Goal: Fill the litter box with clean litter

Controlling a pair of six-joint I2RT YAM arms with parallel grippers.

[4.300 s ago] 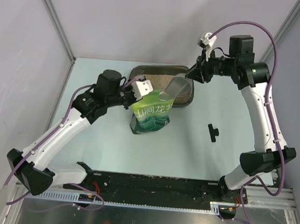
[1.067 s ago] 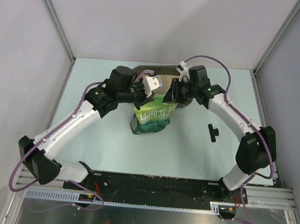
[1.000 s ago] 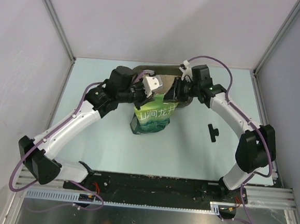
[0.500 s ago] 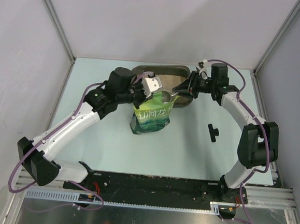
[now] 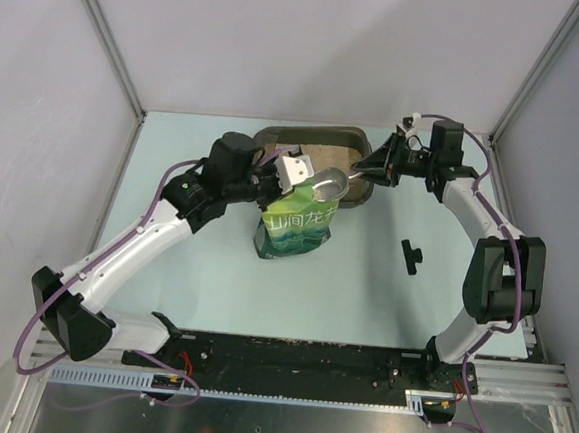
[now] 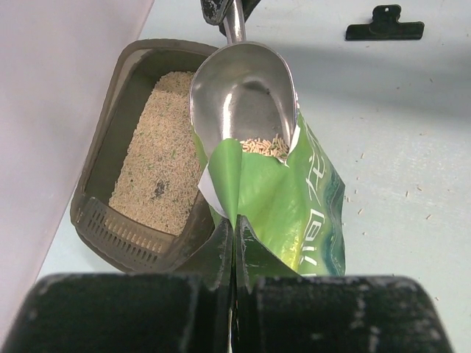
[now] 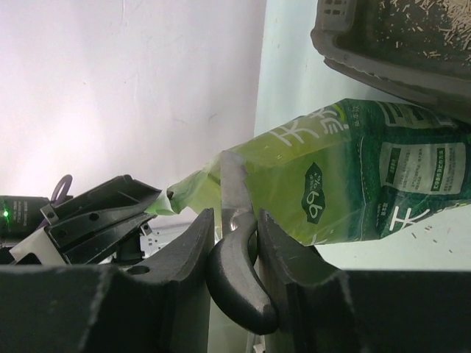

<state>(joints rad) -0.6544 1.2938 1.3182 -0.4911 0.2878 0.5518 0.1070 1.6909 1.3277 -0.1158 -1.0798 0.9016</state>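
1. Litter box (image 5: 308,130): dark tray at the far middle of the table (image 5: 384,294), long side across the top view. It lies just behind the bag.
2. Litter (image 6: 158,162): beige granules spread over the box floor. A small heap also sits at the tip of the scoop.
3. Bag (image 5: 294,227): green pouch with white characters, standing upright with its top torn wide. Its upper edge is held up by the left gripper, clear of the box.
4. Scoop (image 6: 243,95): silver metal, bowl facing up. Its tip rests at the bag's mouth and its handle points toward the right arm.
5. Left gripper (image 6: 234,273): clenched, pinching the rim of the bag's mouth on the side away from the scoop.
6. Right gripper (image 7: 234,243): grasping the scoop's dark handle between both fingers, reaching in over the right end of the box.
7. Clip (image 5: 410,254): small and black, lying alone on the table, well apart to the right of the bag.
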